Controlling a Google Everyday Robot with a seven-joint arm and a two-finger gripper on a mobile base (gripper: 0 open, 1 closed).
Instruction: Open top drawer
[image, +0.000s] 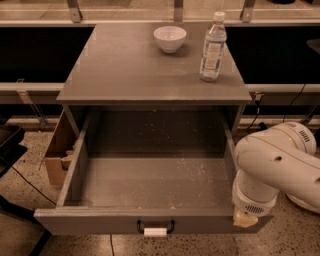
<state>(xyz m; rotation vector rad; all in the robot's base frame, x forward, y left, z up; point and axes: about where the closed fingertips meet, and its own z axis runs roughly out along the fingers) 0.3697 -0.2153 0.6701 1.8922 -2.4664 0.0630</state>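
Observation:
The top drawer of the grey cabinet is pulled far out toward the camera. Its grey interior is speckled with crumbs and holds nothing else. Its black handle with a white tag sits at the middle of the front panel. My white arm reaches down at the drawer's front right corner. My gripper is at that corner, against the right end of the front panel, mostly hidden under the arm's wrist.
A white bowl and a clear water bottle stand on the cabinet top. A cardboard box sits on the floor left of the cabinet. A dark object and cable lie at far left.

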